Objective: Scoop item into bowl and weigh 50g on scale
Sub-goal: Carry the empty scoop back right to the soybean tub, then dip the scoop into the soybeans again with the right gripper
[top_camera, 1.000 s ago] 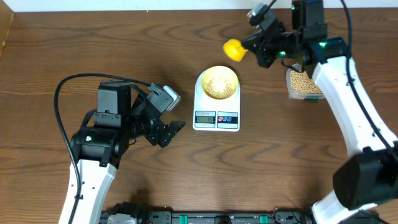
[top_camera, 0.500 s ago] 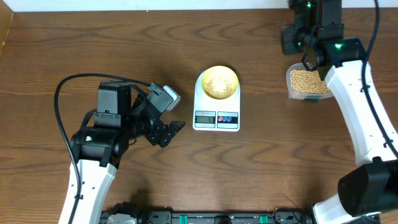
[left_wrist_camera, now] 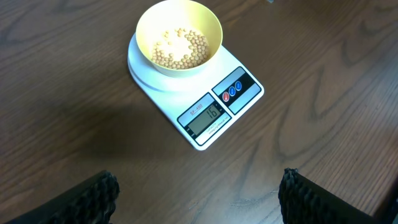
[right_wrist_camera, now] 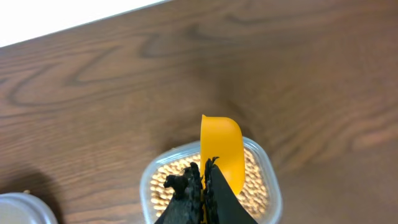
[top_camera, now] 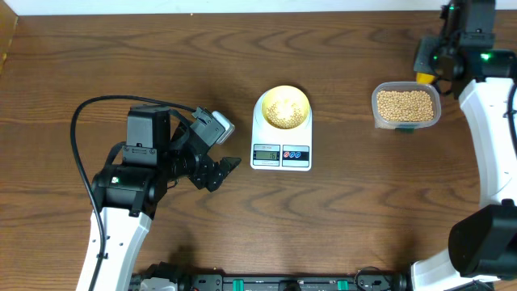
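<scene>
Wood-grain table (top_camera: 121, 48) carries it all. Left of the scale (left_wrist_camera: 193, 93), the left gripper (left_wrist_camera: 196, 193) hangs with fingers spread wide and empty, its camera looking down on the readout. Right of the scale, the clear container (right_wrist_camera: 147, 183) holds the bean supply. Above it the right gripper (right_wrist_camera: 205, 168) is clamped on the yellow scoop (right_wrist_camera: 221, 149) — likely for another load. On the scale sits the pale yellow bowl (left_wrist_camera: 146, 31), so its soybeans (left_wrist_camera: 180, 48) register. The scale's display (left_wrist_camera: 205, 118) reads 16 — short of target. Smaller print is illegible.
</scene>
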You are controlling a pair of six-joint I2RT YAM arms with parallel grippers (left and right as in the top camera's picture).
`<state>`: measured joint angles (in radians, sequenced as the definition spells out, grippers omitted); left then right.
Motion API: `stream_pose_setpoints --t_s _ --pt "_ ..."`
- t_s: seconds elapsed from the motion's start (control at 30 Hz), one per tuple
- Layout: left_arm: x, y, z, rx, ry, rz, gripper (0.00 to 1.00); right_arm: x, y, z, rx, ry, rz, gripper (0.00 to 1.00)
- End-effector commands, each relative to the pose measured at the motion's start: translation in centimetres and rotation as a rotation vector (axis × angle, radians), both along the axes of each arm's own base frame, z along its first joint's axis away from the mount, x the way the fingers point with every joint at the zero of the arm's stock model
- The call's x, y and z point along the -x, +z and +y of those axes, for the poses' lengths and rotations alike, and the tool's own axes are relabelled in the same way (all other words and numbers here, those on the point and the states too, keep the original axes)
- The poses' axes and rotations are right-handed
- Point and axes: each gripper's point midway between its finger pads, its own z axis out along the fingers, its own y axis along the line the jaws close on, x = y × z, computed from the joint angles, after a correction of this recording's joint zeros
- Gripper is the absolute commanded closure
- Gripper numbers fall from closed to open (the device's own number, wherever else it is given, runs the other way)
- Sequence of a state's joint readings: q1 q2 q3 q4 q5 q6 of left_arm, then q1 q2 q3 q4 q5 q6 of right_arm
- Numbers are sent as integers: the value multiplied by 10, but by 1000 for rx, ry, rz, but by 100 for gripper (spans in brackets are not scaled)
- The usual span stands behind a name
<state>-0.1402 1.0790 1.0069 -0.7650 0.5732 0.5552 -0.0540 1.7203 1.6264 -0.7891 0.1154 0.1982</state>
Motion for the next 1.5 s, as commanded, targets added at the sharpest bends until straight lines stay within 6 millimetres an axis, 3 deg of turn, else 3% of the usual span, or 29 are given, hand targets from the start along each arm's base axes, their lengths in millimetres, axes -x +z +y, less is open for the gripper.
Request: stream_pose_setpoints --t_s 0.0,0.3,0.6,0.87,1.1,1.47 --pt "0 -2 1 -8 -4 -2 15 8 3 -12 -11 -57 4 99" --pt "0 -2 1 -8 -4 -2 15 19 -12 -15 -13 -66 64 99" --pt "0 -2 1 -8 -4 -2 15 28 -58 -14 -22 -72 117 99" --pt "0 -2 1 -8 -4 -2 16 35 -84 -14 -43 -102 140 99" --pt "0 -2 1 -8 -4 -2 15 37 -92 -10 -61 -90 148 99" --pt "0 -2 1 -8 -4 -2 15 34 -92 17 -156 53 144 99"
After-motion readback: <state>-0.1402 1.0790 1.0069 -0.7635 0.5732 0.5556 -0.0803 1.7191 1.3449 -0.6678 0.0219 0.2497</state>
